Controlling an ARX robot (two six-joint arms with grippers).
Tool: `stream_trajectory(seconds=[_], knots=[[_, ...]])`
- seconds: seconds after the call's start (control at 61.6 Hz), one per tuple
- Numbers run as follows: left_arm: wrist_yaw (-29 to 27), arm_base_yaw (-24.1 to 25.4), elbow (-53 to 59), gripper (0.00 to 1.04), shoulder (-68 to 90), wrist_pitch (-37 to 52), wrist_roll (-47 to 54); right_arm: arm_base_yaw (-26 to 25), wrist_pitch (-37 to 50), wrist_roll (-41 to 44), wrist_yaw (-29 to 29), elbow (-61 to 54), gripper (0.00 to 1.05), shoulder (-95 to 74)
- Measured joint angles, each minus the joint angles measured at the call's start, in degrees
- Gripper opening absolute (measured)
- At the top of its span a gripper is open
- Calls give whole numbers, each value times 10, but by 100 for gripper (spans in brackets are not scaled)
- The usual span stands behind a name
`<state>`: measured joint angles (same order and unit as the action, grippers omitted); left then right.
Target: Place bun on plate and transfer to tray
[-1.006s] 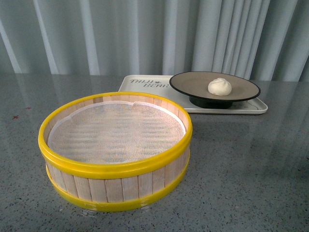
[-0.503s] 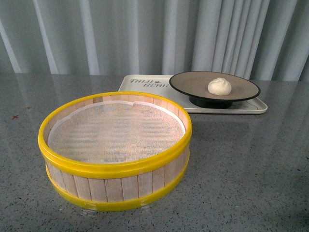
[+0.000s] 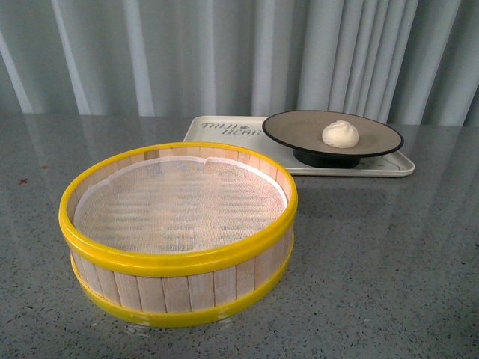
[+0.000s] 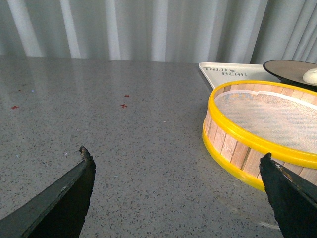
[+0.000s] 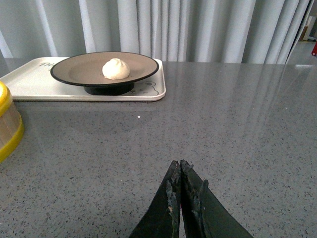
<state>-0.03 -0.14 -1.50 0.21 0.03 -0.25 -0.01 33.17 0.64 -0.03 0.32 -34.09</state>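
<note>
— Bun (image 3: 340, 134)? Sits on the plate (image 3: 299, 129), a little right of centre, round, no long axis to speak of. Plate already stands on the tray (image 3: 404, 166), toward its right end, at about one o'clock from the steamer basket (image 3: 179, 258).

— Looks finished, then. Nearest arm?

— Right gripper (image 5: 180, 171), judging by its wrist view: bun at roughly eleven o'clock from the tips, well apart, bare table (image 5: 237, 124) between. Fingers pressed together, holding nothing.

— And the left?

— Left gripper (image 4: 176, 158) spread wide, empty, beside the basket; bun beyond it, past the far rim. Probably no further reach needed.
</note>
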Motion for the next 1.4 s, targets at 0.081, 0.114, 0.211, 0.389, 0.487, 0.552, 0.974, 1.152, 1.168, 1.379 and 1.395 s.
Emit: stream_trajectory(seconds=[0.081, 0.114, 0.211, 0.389, 0.487, 0.552, 0.974, 1.152, 1.168, 1.379, 1.395], knots=[[0, 0, 0, 98, 0, 0, 0, 0, -27, 0, 0, 0, 2, 32], [0, 0, 0, 98, 0, 0, 0, 0, -40, 0, 0, 0, 2, 46], [0, 0, 0, 98, 0, 0, 0, 0, -71, 0, 0, 0, 2, 78], [0, 0, 0, 98, 0, 0, 0, 0, -124, 0, 0, 0, 2, 134], [0, 0, 0, 98, 0, 0, 0, 0, -150, 0, 0, 0, 2, 160], [0, 0, 0, 98, 0, 0, 0, 0, -162, 0, 0, 0, 2, 173], [0, 0, 0, 98, 0, 0, 0, 0, -224, 0, 0, 0, 15, 237], [0, 0, 0, 98, 0, 0, 0, 0, -328, -2, 0, 0, 2, 327], [0, 0, 0, 98, 0, 0, 0, 0, -328, -2, 0, 0, 2, 334], [0, 0, 0, 98, 0, 0, 0, 0, -331, -2, 0, 0, 12, 338], [0, 0, 0, 98, 0, 0, 0, 0, -331, -2, 0, 0, 14, 338]])
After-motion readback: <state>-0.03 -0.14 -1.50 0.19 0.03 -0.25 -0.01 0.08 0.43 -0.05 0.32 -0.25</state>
